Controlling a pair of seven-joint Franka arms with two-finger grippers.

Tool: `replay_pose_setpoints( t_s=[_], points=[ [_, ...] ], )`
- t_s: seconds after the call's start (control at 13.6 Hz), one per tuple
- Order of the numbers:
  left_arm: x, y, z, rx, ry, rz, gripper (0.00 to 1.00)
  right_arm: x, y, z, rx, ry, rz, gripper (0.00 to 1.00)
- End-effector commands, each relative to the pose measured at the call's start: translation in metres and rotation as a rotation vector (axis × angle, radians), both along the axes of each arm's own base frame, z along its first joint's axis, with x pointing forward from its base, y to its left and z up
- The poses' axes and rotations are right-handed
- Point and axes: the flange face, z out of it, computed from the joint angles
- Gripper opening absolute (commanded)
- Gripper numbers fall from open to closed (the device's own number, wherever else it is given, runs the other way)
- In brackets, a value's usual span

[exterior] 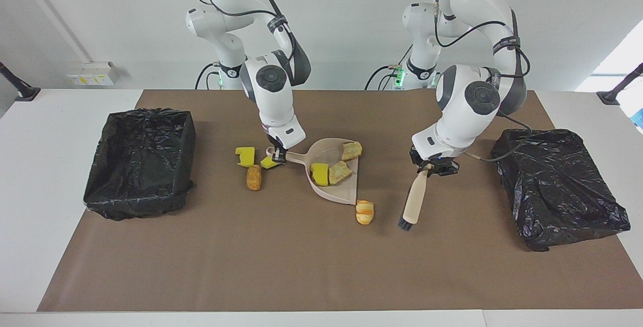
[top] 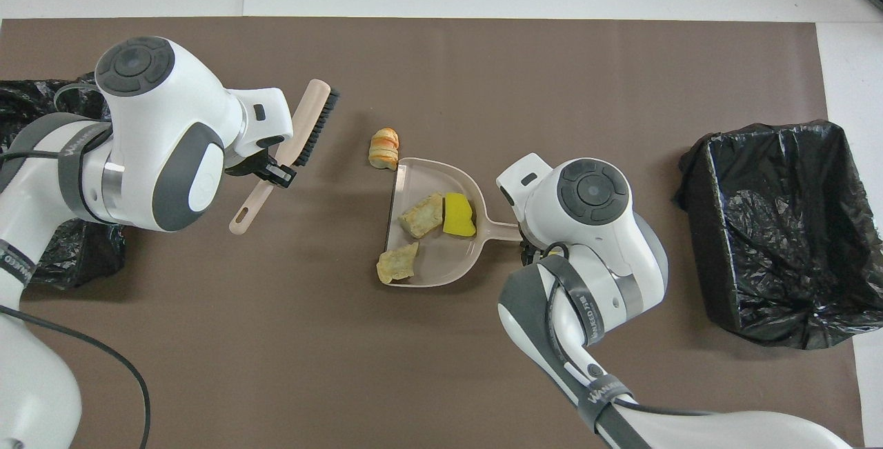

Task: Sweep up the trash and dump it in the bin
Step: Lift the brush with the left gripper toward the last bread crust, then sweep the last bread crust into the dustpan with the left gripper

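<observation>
One camera sits high across the table [exterior: 321,266], facing the two robots, so both arm bases stand at the top of its picture. It's back enough to catch the whole brown mat [exterior: 301,277]. The other hangs above the robots' own end, looking forward and steeply down, closer in, arms entering from the bottom. Half a turn apart, both take in the dustpan [exterior: 331,186] [top: 441,263] mid-mat and the open bin [exterior: 140,166] [top: 779,242]
</observation>
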Motion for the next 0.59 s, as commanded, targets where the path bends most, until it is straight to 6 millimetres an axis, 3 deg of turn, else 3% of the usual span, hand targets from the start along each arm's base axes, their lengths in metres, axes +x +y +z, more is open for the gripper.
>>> replay_pose_setpoints(
  t_s=[0.0,0.15,0.29,0.51],
  points=[
    [0.009,-0.028,-0.032,0.003,0.006,-0.053,0.0,-0.001,-0.003,-0.007,0.0,-0.014,0.009,0.0],
    [0.017,-0.049,-0.046,0.008,0.019,-0.074,0.0,-0.002,-0.002,-0.007,0.0,-0.014,0.01,0.0],
    [0.012,-0.085,-0.074,0.03,0.054,-0.123,0.0,-0.002,-0.002,-0.007,0.0,-0.014,0.01,0.0],
    [0.004,-0.081,-0.066,0.048,0.109,-0.129,0.0,-0.002,-0.002,-0.007,-0.001,-0.013,0.01,0.0]
  ],
)
